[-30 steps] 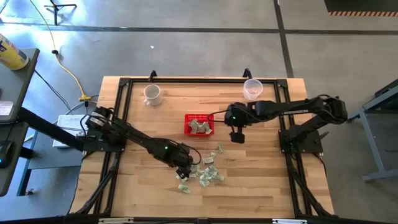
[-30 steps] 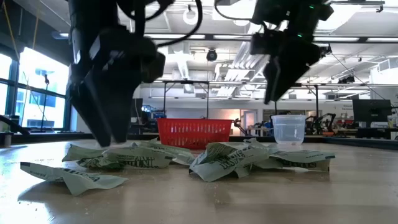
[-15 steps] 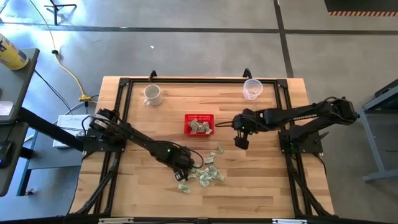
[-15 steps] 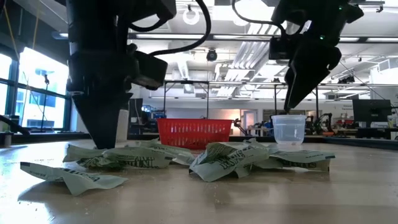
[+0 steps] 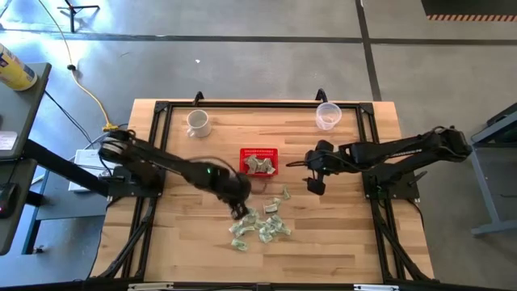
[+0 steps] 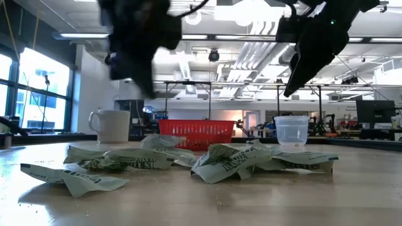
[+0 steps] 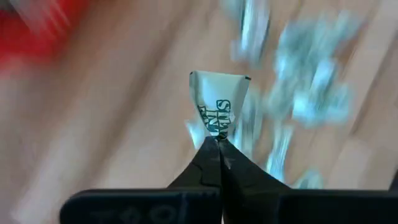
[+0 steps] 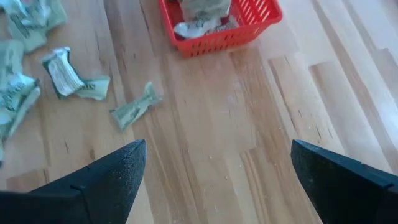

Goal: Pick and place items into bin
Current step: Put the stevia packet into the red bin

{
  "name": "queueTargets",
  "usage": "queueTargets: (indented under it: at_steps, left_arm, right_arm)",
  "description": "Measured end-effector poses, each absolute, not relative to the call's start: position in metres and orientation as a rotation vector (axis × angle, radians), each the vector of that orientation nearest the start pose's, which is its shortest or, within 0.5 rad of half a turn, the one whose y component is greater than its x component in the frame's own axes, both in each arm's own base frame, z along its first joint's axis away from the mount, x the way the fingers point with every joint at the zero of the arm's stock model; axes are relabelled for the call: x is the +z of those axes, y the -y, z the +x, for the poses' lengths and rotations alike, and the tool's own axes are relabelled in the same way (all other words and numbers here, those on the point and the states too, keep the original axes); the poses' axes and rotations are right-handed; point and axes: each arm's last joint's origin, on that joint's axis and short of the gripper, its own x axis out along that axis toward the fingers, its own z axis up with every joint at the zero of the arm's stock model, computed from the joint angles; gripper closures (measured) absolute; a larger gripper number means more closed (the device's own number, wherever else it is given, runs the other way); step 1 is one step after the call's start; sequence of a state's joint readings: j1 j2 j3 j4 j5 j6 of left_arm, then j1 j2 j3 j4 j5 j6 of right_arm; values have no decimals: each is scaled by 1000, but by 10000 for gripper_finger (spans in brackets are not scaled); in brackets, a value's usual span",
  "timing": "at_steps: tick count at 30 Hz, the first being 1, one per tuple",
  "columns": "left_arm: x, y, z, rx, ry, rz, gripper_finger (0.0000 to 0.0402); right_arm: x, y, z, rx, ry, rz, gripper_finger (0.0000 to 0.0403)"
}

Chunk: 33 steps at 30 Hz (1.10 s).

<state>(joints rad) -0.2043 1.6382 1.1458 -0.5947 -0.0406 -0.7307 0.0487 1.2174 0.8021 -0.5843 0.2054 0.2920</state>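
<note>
Left gripper (image 7: 219,142) clamped tight on one pale green-and-white wrapper (image 7: 219,102), lifted above the wood, near the pile's upper edge at about 6 o'clock from table centre. Remaining wrappers (image 5: 262,226) scattered at 6 o'clock; one loose piece (image 8: 135,107) lying apart, nearer the basket. Red basket (image 5: 259,151) near centre, a few pieces already inside. Right gripper (image 5: 313,184) at 3 o'clock of the basket, fingers (image 8: 109,174) spread wide, nothing between them.

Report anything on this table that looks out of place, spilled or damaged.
Nothing stands out. The crumpled green-and-white wrappers scattered on the wooden table are the items awaiting pickup; some already lie in the red mesh basket, and the white mug stands upright.
</note>
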Motion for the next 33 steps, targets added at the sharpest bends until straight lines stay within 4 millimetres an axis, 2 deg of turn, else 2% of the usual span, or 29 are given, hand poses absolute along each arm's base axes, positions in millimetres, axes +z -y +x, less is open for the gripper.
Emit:
queueTargets:
  at_steps: [2,4,10,13,19,25,29,33]
  left_arm:
    - [232,45,323,278,-981,-517,381]
    - [237,23,326,315,-928,-511,375]
    - [231,-34,329,411,-916,-506,378]
    - [232,-50,329,417,-891,-537,357]
    - [235,-46,332,374,-857,-566,247]
    - [240,-27,329,354,-875,-633,157]
    - [257,-4,317,355,-854,-648,138]
    - [272,25,304,379,-806,-638,149]
  right_arm:
    - [230,-6,227,-295,-942,154,14]
    - [231,-7,227,-297,-933,162,14]
    - [231,-17,225,-281,-938,168,14]
    - [231,-23,225,-269,-929,172,14]
    - [233,-30,232,-245,-871,248,14]
    - [209,-32,253,-331,-891,352,14]
    - [181,-36,272,-398,-915,507,14]
    - [159,-43,284,-443,-924,595,14]
